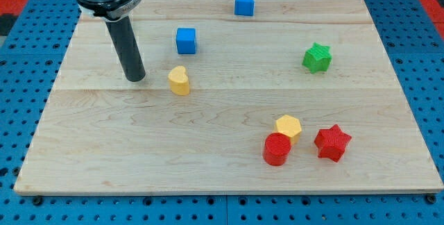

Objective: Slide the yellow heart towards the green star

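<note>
The yellow heart (179, 80) lies left of the board's centre. The green star (317, 57) lies at the view's right, slightly higher than the heart. My tip (135, 78) rests on the board just left of the yellow heart, a small gap apart from it. The dark rod rises from the tip to the arm's mount at the view's top left.
A blue cube (186, 41) sits just above the heart. A blue triangular block (243, 4) is near the top edge. A yellow hexagon (288, 126), red cylinder (277, 148) and red star (332, 142) cluster at the bottom right. The wooden board (104, 169) sits on a blue pegboard.
</note>
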Available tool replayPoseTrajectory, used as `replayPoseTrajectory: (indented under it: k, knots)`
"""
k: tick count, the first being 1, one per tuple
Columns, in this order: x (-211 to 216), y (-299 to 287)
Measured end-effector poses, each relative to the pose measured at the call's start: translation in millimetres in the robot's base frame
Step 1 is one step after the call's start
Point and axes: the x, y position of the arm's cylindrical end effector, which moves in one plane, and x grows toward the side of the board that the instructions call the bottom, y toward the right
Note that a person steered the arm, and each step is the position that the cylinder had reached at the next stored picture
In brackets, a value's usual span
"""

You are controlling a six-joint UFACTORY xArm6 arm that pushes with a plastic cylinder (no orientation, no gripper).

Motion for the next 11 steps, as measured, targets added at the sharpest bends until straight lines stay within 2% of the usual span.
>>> replayPoseTrajectory:
  k: [4, 11]
  knots:
    - [7, 31]
    - [32, 216]
